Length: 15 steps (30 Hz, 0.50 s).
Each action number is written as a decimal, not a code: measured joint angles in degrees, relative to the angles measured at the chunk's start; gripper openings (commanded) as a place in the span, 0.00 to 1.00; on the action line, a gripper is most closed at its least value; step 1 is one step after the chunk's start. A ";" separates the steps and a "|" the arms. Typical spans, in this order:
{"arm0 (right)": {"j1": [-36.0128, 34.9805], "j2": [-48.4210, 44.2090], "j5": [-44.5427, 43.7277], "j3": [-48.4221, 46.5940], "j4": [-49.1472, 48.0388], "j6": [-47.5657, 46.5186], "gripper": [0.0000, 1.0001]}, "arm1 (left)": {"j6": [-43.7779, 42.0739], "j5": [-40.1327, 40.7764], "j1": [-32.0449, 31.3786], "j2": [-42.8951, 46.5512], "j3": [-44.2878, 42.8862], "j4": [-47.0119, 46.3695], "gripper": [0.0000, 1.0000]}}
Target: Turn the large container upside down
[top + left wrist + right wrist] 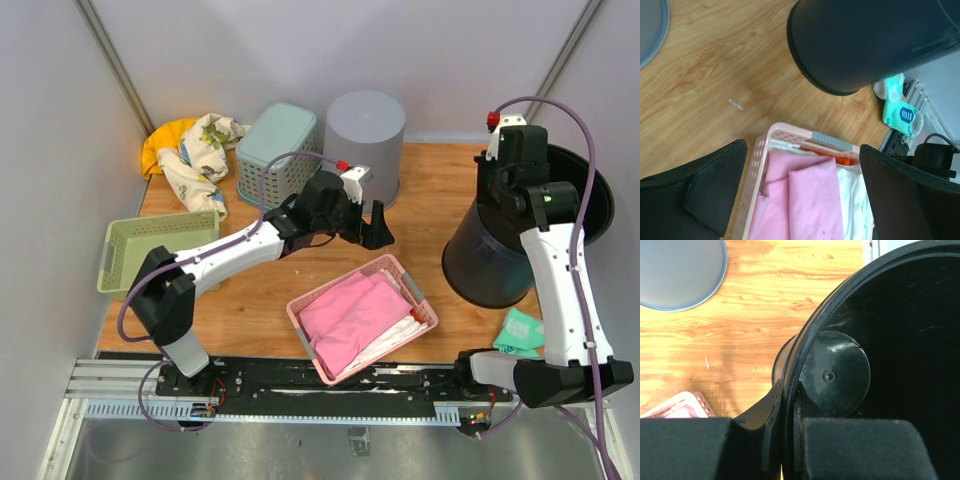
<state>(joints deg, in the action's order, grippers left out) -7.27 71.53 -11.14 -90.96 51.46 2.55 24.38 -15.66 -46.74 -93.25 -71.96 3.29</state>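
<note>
Right over the far edge of the pink basket [758, 165], the left gripper [374, 232] is hovering with its jaws spread wide, holding nothing. Off to the basket's right and a bit farther back, the big black container [490, 260] is sitting mouth-up and looking a little tipped. The right gripper [788, 395] is pinching its rim, one finger inside, one outside. Beyond the basket, a grey bin [365, 140] is standing.

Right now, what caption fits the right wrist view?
Right gripper pinching the black bin by its rim above wooden table.
</note>
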 measured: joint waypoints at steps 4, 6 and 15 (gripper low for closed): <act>0.22 -1.68 0.52 -1.84 2.21 0.17 0.01 | -0.72 -1.64 0.00 -3.85 -4.11 0.50 0.99; 0.22 -2.56 1.01 -3.23 3.32 0.31 0.01 | -0.92 -2.27 0.00 -5.51 -6.19 0.87 0.99; 0.24 -3.17 3.56 -14.12 5.49 0.68 0.01 | 0.33 -2.54 -0.13 -16.74 -15.45 1.68 0.98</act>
<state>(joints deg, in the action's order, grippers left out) -7.03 68.36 -7.57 -105.08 56.95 3.22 24.71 -18.20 -46.87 -110.00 -87.42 4.97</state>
